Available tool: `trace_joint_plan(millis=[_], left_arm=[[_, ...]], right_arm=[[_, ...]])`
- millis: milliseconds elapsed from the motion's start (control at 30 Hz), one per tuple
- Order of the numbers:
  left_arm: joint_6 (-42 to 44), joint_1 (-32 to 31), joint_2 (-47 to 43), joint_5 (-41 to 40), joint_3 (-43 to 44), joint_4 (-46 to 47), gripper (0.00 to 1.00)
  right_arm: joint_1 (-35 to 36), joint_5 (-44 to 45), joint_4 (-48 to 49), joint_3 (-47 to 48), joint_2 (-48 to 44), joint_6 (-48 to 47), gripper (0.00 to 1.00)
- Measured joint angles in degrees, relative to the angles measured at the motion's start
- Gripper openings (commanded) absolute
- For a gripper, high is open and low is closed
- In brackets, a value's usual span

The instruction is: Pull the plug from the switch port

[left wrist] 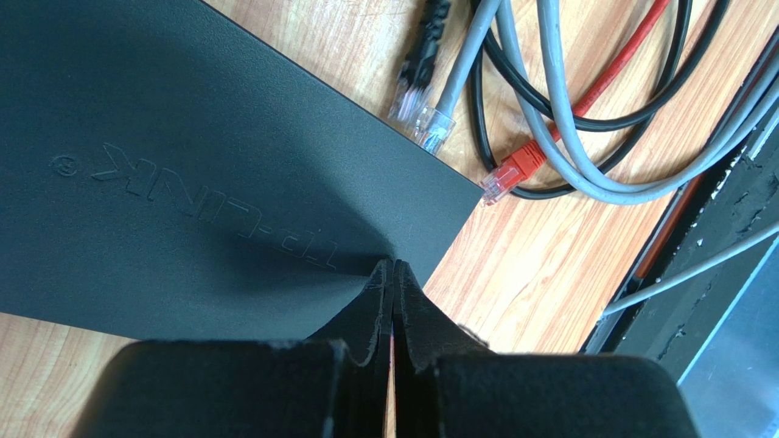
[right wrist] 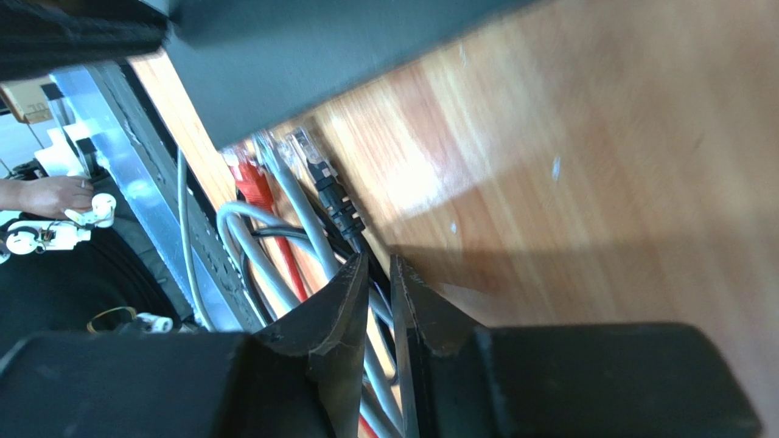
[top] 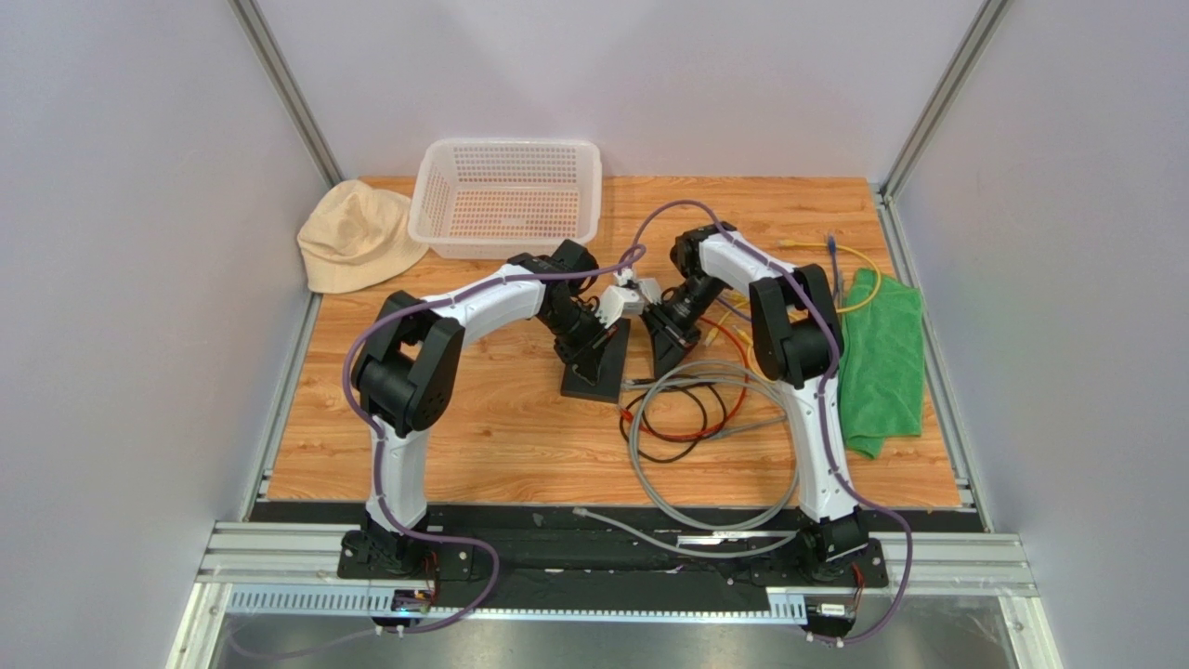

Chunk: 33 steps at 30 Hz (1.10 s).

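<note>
Wood-grain tabletop lies beneath both arms. On it, the left pincer has its fingers pressed tight together, tips resting at the near corner of the small flat matte-black switch box, which spreads ahead and to the left of them. Ahead and to the right of this pincer, a red cable plug lies on the wood just off that corner, with a grey cable plug at the box's edge. The right pincer keeps a narrow slit between its fingers. A black cable runs from the box's edge, ahead of it, into that slit. Whether it is pinched I cannot tell.
</note>
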Motion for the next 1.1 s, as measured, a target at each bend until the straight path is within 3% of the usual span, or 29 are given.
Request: trace_joint_plan(millis=[367, 500, 600, 933, 1100], left_arm=[[-0.02, 0.17, 0.00, 0.00, -0.02, 0.04, 0.00], [-0.02, 0.20, 0.00, 0.00, -0.07, 0.17, 0.00], [-0.02, 0.20, -0.02, 0.00, -0.11, 0.22, 0.00], [0.11, 0.20, -0.42, -0.50, -0.42, 0.26, 0.00], [0.17, 0.20, -0.68, -0.96, -0.76, 0.46, 0.11]], right_arm=[[-1.51, 17.97, 0.44, -9.22, -7.78, 3.50, 0.20], [-4.48, 20.13, -0.04, -7.67, -7.89, 3.98, 0.28], [-5.92, 19.39, 0.11, -4.57, -7.89, 4.02, 0.36], [-5.95, 8.44, 0.70, 3.54, -7.89, 4.59, 0.47], [-5.60, 4.42, 0.66, 3.48, -7.89, 4.17, 0.52]])
